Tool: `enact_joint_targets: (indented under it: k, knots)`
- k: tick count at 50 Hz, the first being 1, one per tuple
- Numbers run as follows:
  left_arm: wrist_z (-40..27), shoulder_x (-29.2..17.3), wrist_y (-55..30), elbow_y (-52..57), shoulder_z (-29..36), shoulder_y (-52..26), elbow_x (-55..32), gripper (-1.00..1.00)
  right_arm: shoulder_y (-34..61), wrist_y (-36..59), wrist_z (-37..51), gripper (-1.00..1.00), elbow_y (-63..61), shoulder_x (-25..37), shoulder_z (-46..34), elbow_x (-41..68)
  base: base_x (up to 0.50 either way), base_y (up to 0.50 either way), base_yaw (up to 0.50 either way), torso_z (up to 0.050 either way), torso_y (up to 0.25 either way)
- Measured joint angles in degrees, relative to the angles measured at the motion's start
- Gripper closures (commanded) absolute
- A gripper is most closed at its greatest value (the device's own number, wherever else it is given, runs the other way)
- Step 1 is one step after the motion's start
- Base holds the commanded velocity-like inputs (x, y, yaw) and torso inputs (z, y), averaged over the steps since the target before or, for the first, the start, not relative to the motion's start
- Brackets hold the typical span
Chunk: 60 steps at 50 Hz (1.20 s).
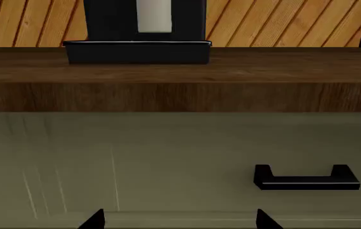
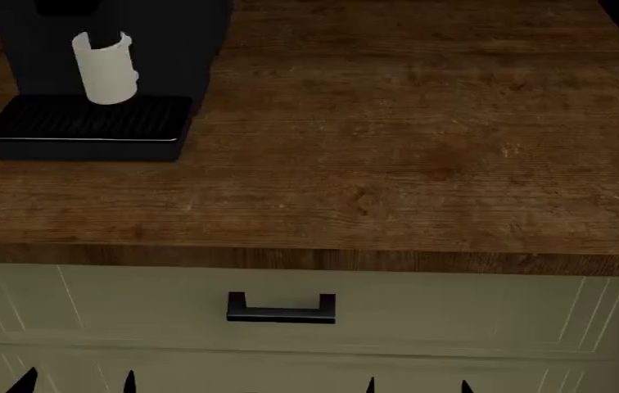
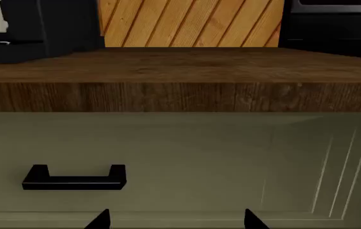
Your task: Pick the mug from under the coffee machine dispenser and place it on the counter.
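The off-white mug (image 2: 106,69) stands on the ribbed drip tray (image 2: 86,127) of the black coffee machine (image 2: 156,33) at the far left of the dark wood counter (image 2: 397,147). The dispenser spout is cut off at the view's top edge. The mug also shows in the left wrist view (image 1: 154,15). My left gripper (image 2: 74,383) and right gripper (image 2: 417,386) hang low in front of the cream drawer front, well below the counter edge. Both are open and empty, with only the fingertips (image 1: 94,220) (image 3: 100,219) showing.
A black drawer handle (image 2: 281,309) sits on the cream drawer front (image 2: 452,319) under the counter's thick front edge. Orange slanted wall planks (image 3: 190,23) stand behind the counter. A dark appliance (image 3: 333,24) is at the back right.
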Motion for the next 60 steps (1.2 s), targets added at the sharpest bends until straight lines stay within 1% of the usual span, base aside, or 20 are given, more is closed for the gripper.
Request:
enact_joint_targets:
  k: [2, 13, 30, 53, 60]
  knots:
    - [-0.7, -0.09, -0.74, 0.73, -0.13, 0.75, 0.55, -1.0, -0.75, 0.74, 0.35, -1.0, -0.73, 0.09, 0.03, 0.04, 0.0, 0.0, 0.0, 0.0, 0.0]
    - [-2.31, -1.12, 0.43, -0.94, 1.47, -0.59, -1.26, -1.0, 0.97, -0.54, 2.39, -1.0, 1.66, 1.27, -1.48, -0.07, 0.0, 0.0, 0.0, 0.0, 0.0]
    - [-4.85, -3.04, 2.0, -1.6, 3.77, -0.94, -3.35, -1.0, 1.76, -2.24, 5.46, -1.0, 3.08, 3.14, -4.22, -0.15, 0.0, 0.0, 0.0, 0.049, 0.0]
    - [-6.96, -5.36, 2.66, 0.32, 6.22, 0.3, -4.2, -1.0, 1.04, -2.71, 8.03, -1.0, 1.83, 4.69, -6.58, 0.82, 0.0, 0.0, 0.0, 0.05, 0.0]
    - [-7.78, -5.71, 2.83, -0.11, 6.87, -0.04, -4.1, -1.0, 1.31, -2.96, 8.56, -1.0, 2.22, 5.16, -7.13, 1.24, 0.0, 0.0, 0.0, 0.005, 0.0]
